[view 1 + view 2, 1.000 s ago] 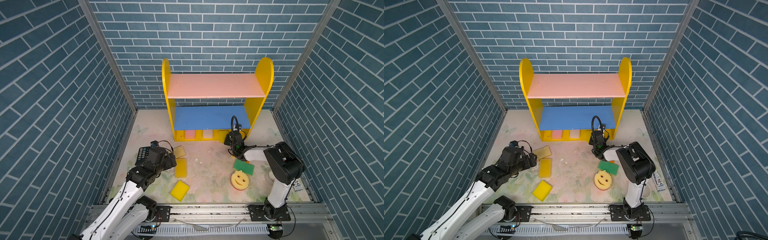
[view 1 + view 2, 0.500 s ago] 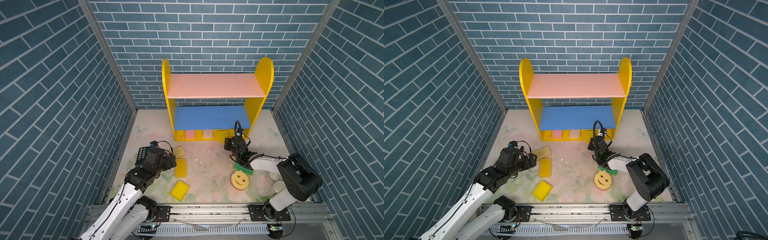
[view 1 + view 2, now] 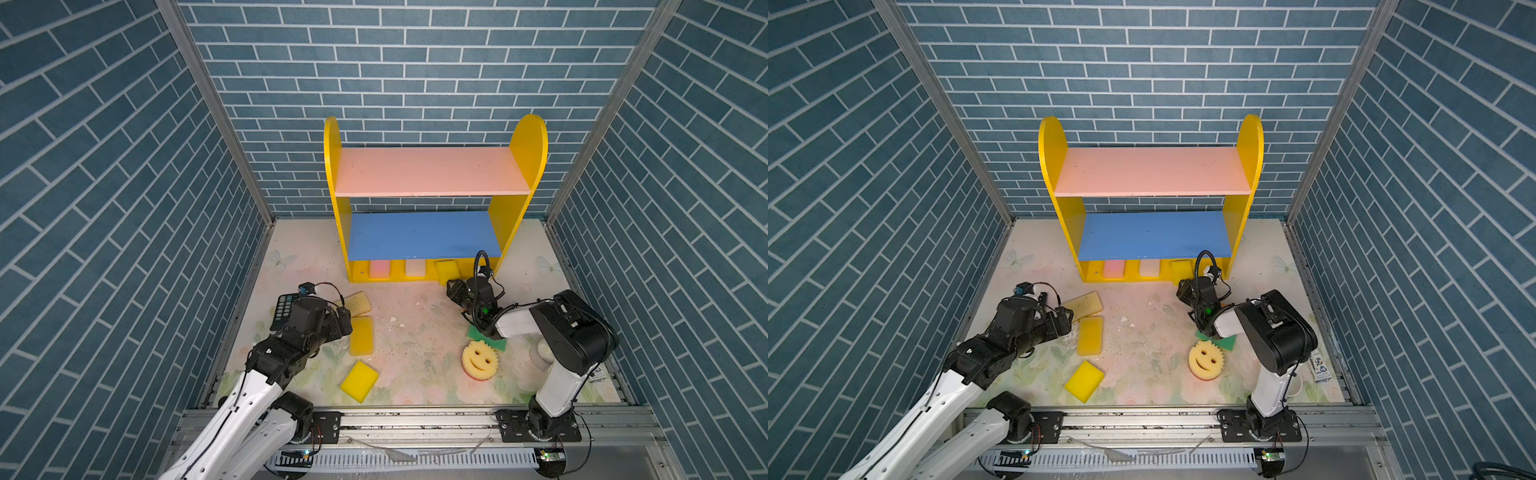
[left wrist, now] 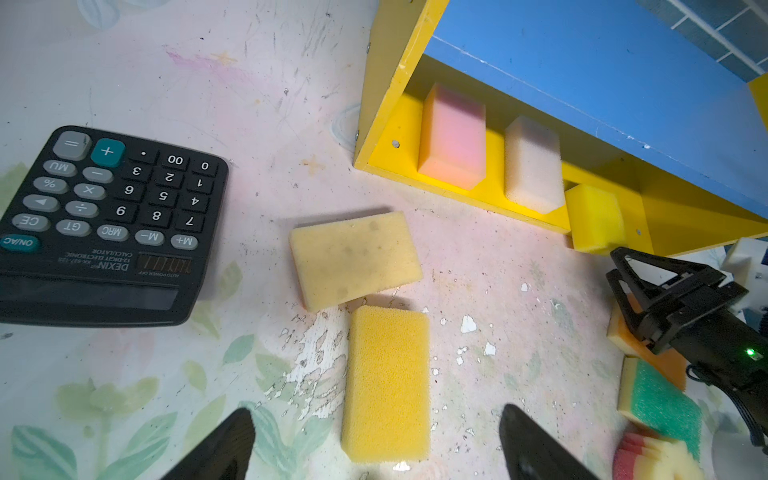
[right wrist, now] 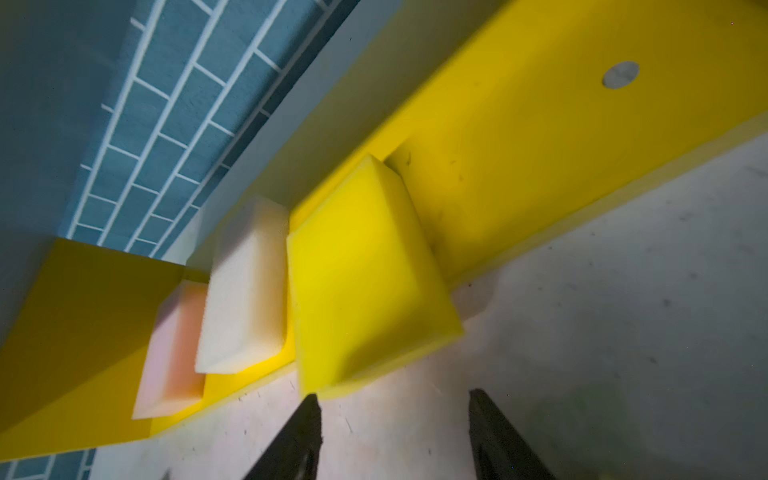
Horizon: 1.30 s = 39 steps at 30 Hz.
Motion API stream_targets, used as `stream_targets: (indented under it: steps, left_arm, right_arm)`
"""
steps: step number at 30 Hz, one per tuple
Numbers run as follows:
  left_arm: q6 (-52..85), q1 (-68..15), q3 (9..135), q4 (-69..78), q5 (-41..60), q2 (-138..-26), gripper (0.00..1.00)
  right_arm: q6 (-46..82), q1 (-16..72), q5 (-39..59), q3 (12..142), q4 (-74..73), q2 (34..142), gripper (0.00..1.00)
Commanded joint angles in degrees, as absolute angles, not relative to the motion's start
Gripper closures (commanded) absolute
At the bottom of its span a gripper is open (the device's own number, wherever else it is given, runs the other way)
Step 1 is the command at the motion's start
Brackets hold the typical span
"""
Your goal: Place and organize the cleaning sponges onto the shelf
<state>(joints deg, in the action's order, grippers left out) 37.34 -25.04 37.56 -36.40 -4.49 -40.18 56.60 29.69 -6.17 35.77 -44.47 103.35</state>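
**A:** Which step is this?

**B:** The set-down, I'd say. The bright yellow sponge [image 5: 365,282] lies on the lowest level of the shelf [image 3: 528,158], next to the white sponge [image 4: 532,166] and the pink sponge [image 4: 453,141]. It sits crooked, with its near end hanging over the front edge.

**A:** And the right gripper [image 5: 395,399]?

**B:** It is just in front of that sponge, jaws partly spread with nothing between them. One fingertip [image 5: 301,432] is at the sponge's near corner. I can't tell whether it touches.

**A:** What does the next move call for?

**B:** Probably a gentle push to seat the sponge fully and square it with its neighbours. Otherwise a clean retreat that doesn't drag it out.

**A:** The left gripper [image 4: 374,411]?

**B:** It is spread wide and empty, hovering over the dull yellow sponge [image 4: 386,382] on the surface [image 3: 415,316], with the tan sponge [image 4: 353,257] just beyond. To take it, the gripper must come down astride its long sides and squeeze. The smiley sponge [image 3: 480,359] and green sponge [image 3: 496,343] also lie loose.
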Motion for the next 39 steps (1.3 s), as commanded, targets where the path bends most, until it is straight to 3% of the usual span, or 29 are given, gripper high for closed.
stream_targets:
  steps: [1,7,9,14,21,27,35,39]
  left_arm:
    - [37.33,-24.58,36.08,-38.03,-5.25,-39.8,0.06]
    - [37.39,-24.6,35.6,-37.63,-5.67,-39.77,0.06]
    - [37.35,-24.51,35.52,-37.44,-5.59,-40.2,0.06]
    - [37.35,-24.43,35.6,-36.76,-5.18,-41.13,0.06]
    - [36.98,-24.22,35.65,-36.52,-4.82,-41.2,0.06]
    - [36.83,-24.13,35.29,-36.09,-4.4,-40.58,0.06]
    - [35.97,-23.83,35.73,-35.99,-3.08,-40.39,0.06]
    - [36.48,-23.8,34.91,-35.28,-2.32,-39.64,0.06]
  right_arm:
    - [62.33,28.51,-4.19,37.68,-51.22,106.86,0.43]
    - [63.66,27.52,-4.29,39.33,-52.75,110.27,0.43]
    - [64.19,27.44,-4.72,39.64,-52.42,111.05,0.48]
    - [66.27,27.42,-4.98,38.73,-54.92,112.45,0.83]
    - [66.42,27.51,-4.25,35.47,-52.86,107.89,1.0]
    - [64.97,29.1,-5.24,30.85,-45.86,97.66,1.0]
    - [51.56,40.46,-7.62,36.77,-12.4,83.33,1.0]
    - [50.17,46.84,-8.89,37.85,-5.19,80.84,1.0]
